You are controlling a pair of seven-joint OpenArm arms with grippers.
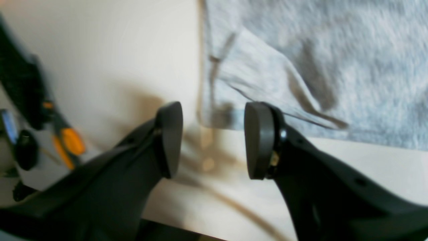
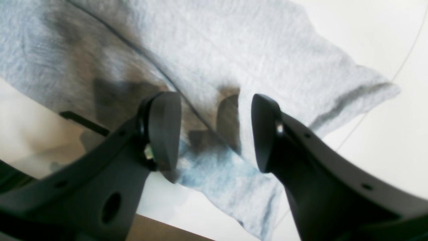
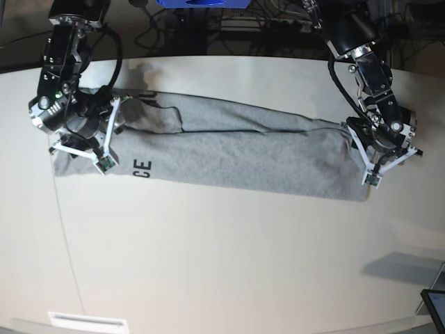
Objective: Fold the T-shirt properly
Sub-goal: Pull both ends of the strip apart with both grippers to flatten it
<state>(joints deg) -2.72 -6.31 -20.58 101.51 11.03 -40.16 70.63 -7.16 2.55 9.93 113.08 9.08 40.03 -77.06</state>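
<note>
A: What's hard to see?

B: The left wrist view is blurred in places. In the base view the right arm (image 3: 73, 115) covers the shirt's (image 3: 243, 149) end on that side, and only the letters "CE" (image 3: 142, 167) show at the fold's lower edge; the rest of the print is mostly hidden.

A: How does the shirt lie?

B: Folded into a long band across the table (image 3: 222, 257), its long axis running side to side and tilting slightly down towards the left arm's (image 3: 379, 132) end.

A: The fingers?

B: The left fingers (image 1: 170, 137) stand apart with nothing between them, over bare table just off the shirt's corner (image 1: 214, 113). The right fingers (image 2: 165, 130) are spread wide too, empty, above a sleeve-like flap (image 2: 334, 90).

A: Anything else around?

B: Cables and dark gear behind the table's far edge, a blue object (image 3: 201, 3) at the top, and a screen corner (image 3: 434, 303) at the lower edge.
</note>
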